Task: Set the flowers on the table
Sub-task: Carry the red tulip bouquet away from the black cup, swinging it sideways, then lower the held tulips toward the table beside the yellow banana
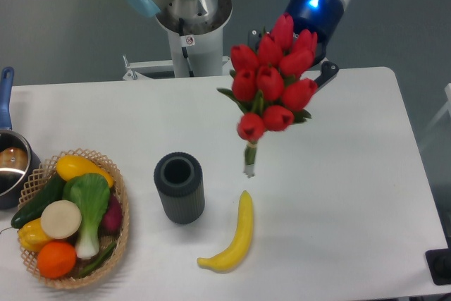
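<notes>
Above the table, near its far edge, the flowers are held up in the air by the end effector. The end effector is mostly hidden behind the red heads, so how wide the fingers stand cannot be told. One dark finger can be seen poking out at the right of the bunch. The bunch seems to be gripped there, since nothing else is holding it up.

The red heads are up by the end effector, and the stems hang down and a little to the left from there. So the long line of the bunch runs from the upper right down to the lower left, closer to standing up than to lying flat. The stem end looks close to the table, but it cannot be told if it is touching.

Just below the stem end, a banana is lying on the table. A dark cup is standing to the left of the stems, near but apart. A basket full of fruit and vegetables is at the far left, with a pot beside it.

The flowers are not yet set down. A bare patch of table is seen to the right of the banana. For the next move, the bunch could probably be lowered and tipped flat there. Care may be needed so the banana and the cup are not bumped.
</notes>
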